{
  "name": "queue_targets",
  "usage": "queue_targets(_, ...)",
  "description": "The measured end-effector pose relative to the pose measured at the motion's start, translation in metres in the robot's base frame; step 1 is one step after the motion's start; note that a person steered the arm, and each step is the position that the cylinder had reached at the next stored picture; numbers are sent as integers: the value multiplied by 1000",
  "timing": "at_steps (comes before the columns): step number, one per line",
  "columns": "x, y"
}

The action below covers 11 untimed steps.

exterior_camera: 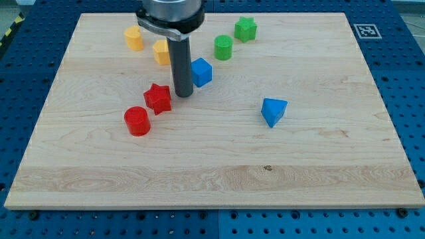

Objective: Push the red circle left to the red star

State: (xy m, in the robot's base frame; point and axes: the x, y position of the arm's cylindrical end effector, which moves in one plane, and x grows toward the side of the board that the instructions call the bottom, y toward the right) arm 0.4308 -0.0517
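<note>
The red circle lies on the wooden board left of centre. The red star sits just up and to the right of it, nearly touching. My tip stands on the board right of the red star, with a small gap, and just left of the blue cube. The tip is up and to the right of the red circle, with the star between them.
A yellow cylinder and a yellow block partly behind the rod lie at the view's top left. A green cylinder and green star lie top centre. A blue triangular block lies right of centre.
</note>
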Motion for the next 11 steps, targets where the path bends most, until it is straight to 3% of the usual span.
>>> queue_targets(2,69,3)
queue_targets(3,81,-41)
queue_targets(5,81,-92)
queue_targets(7,45,-96)
queue_targets(11,28,-77)
